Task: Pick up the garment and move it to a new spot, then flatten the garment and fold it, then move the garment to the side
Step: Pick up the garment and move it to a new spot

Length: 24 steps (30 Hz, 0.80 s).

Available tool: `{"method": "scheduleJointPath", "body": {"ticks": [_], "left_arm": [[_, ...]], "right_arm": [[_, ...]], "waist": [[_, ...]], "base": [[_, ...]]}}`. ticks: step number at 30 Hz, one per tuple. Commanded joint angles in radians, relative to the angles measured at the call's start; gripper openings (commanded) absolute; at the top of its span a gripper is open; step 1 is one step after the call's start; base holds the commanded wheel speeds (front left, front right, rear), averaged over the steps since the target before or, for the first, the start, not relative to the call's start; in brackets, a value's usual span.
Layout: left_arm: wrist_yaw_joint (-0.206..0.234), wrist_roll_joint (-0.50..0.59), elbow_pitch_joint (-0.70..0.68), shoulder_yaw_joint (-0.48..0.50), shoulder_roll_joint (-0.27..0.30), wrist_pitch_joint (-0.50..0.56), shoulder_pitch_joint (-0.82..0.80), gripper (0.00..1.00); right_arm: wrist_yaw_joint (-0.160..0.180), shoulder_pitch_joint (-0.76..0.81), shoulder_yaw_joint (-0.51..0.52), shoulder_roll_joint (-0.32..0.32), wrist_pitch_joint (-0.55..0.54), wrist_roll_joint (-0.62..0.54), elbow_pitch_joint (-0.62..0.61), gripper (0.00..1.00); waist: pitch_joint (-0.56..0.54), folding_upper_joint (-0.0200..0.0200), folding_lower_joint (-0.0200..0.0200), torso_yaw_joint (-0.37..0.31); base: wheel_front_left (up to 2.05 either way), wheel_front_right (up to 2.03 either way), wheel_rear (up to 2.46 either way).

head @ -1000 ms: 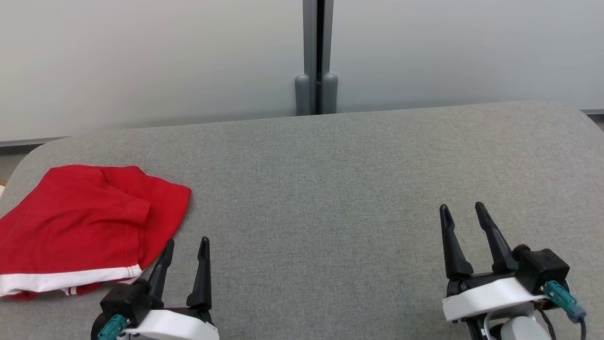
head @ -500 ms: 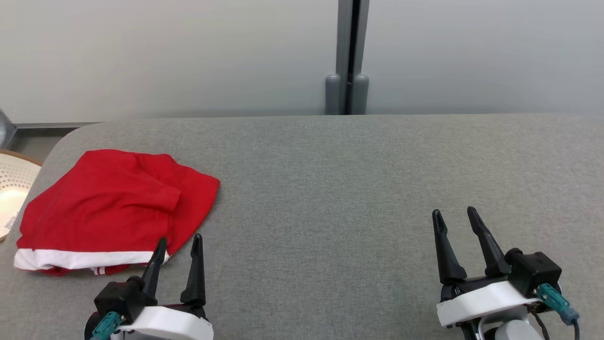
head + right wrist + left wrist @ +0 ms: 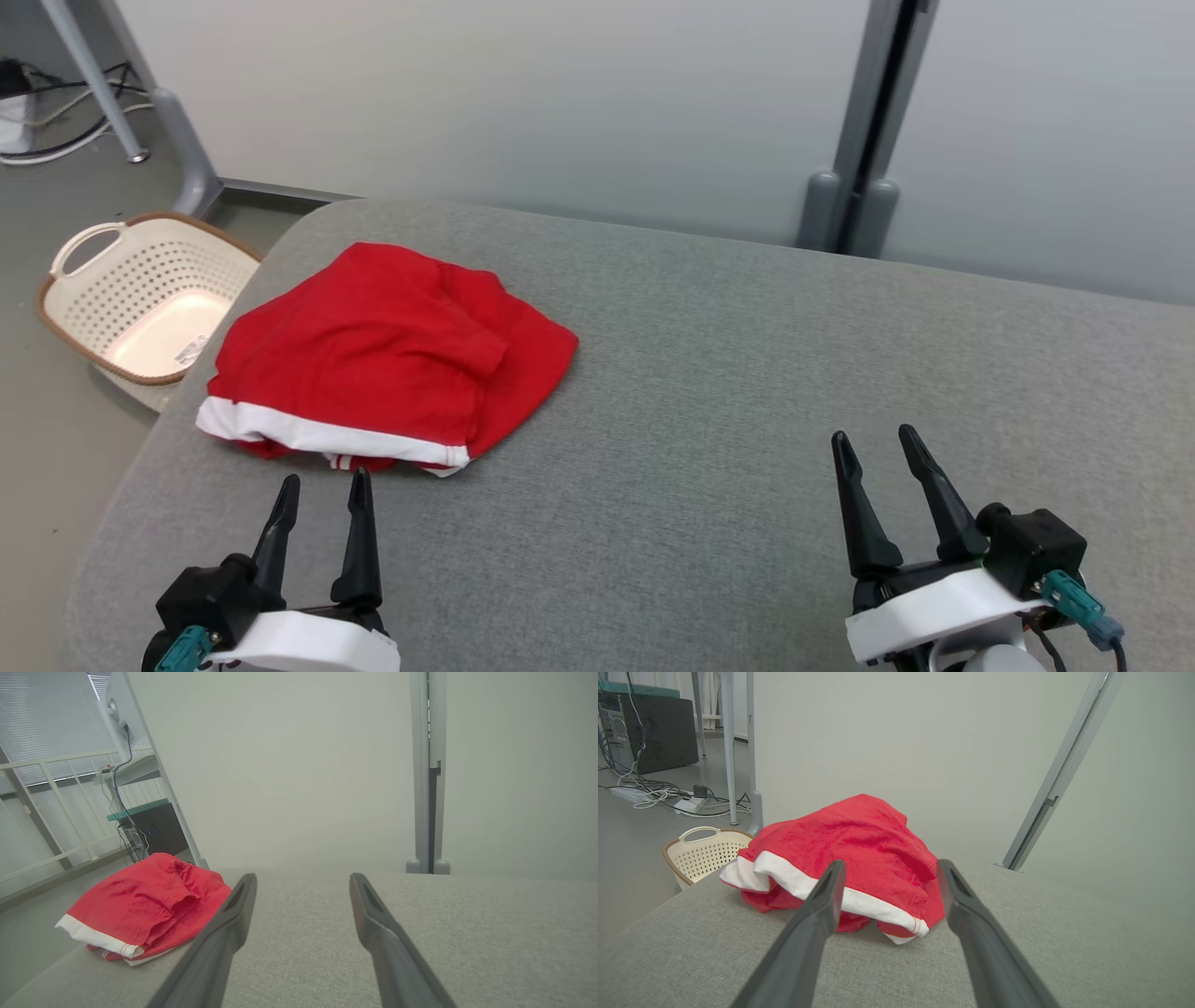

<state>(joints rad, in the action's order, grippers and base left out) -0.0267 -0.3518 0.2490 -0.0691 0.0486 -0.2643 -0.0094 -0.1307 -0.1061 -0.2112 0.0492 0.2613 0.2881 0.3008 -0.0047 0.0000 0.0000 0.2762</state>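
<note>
We find the garment point(image 3: 383, 359) lying on the padded table point(image 3: 709, 411), toward its far left corner. Our left gripper point(image 3: 324, 475) hovers just before it, and our right gripper point(image 3: 874, 433) is well apart, to the right. Left of the table, a basket point(image 3: 168, 266) sits on the floor point(image 3: 47, 448), and a wall point(image 3: 513, 103) stands behind.

Grey fabric-covered table point(image 3: 709, 392), folded red garment point(image 3: 373, 355) near its left corner
</note>
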Motion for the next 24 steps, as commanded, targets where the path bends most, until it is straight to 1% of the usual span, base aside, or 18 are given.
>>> {"method": "scheduleJointPath", "body": {"ticks": [1, 7, 14, 19, 24], "left_arm": [[-0.005, 0.01, -0.001, 0.008, 0.004, 0.0, 0.005, 1.0], [-0.004, -0.009, -0.012, 0.024, 0.003, 0.0, 0.013, 1.0], [-0.005, -0.004, -0.008, 0.014, 0.003, 0.0, 0.01, 1.0], [-0.004, -0.002, -0.016, 0.014, 0.003, 0.0, 0.02, 1.0], [-0.007, 0.006, -0.022, 0.031, 0.003, 0.0, 0.015, 1.0]], "right_arm": [[0.0, 0.002, -0.009, 0.002, 0.006, 0.006, -0.001, 1.0], [0.0, 0.007, -0.024, 0.002, 0.006, 0.019, 0.002, 1.0], [0.0, 0.009, -0.04, 0.003, 0.006, 0.027, 0.007, 1.0], [0.0, 0.009, -0.044, 0.002, 0.006, 0.035, 0.008, 1.0], [0.0, -0.001, -0.045, 0.002, 0.006, 0.033, 0.01, 1.0]], "waist": [[-0.005, 0.0, 0.0, 0.057], [-0.007, 0.0, 0.0, 0.124], [-0.008, 0.0, 0.0, 0.164], [-0.008, 0.0, 0.0, 0.172], [-0.001, 0.0, 0.0, 0.159]], "base": [[0.0, 0.0, 0.0], [0.0, 0.0, 0.0], [0.0, 0.0, 0.0], [0.0, 0.0, 0.0], [0.0, 0.0, 0.0]]}}
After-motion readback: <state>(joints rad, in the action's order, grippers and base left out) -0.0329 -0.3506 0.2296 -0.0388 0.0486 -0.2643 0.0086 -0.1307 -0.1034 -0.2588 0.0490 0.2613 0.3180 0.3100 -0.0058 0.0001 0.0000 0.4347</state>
